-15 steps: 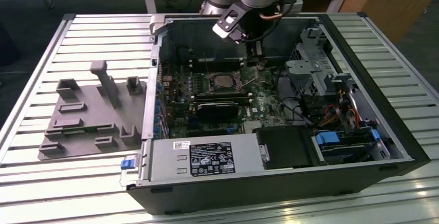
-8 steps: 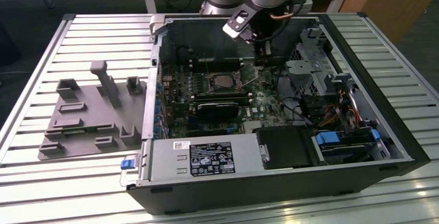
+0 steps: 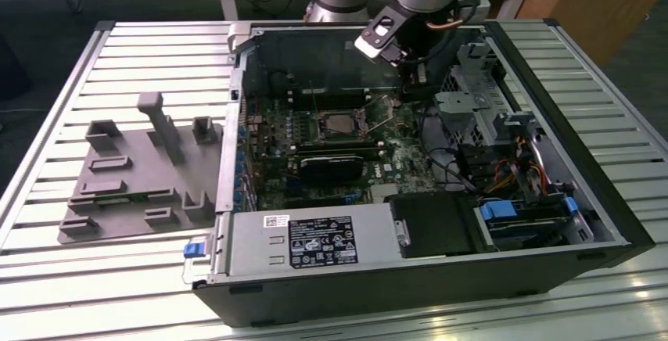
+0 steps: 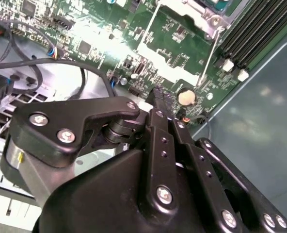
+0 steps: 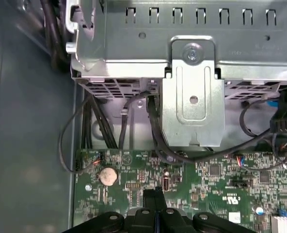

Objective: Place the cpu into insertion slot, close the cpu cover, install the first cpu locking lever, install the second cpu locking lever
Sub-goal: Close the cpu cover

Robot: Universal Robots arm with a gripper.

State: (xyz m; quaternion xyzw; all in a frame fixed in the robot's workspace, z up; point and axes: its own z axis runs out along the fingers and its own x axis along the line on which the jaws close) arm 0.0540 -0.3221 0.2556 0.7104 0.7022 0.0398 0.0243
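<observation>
The claw (image 5: 155, 193) is pinched shut, holding nothing, above the motherboard (image 5: 206, 179). A coin cell battery (image 5: 108, 176) lies near its tips.

I'm seeing a green board (image 5: 211, 179) dotted with silver and black specks, black fingers (image 5: 150, 195), a silver bracket (image 5: 192, 111), black cables (image 5: 152, 121), a grey fixture (image 3: 125, 192) on the pale striped surface (image 3: 62, 278), and a blue tab (image 3: 193, 249) on the black case (image 3: 418, 294).

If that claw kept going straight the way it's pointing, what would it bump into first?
The gripper would likely meet the green circuit board, near the round battery; depth is unclear.
</observation>
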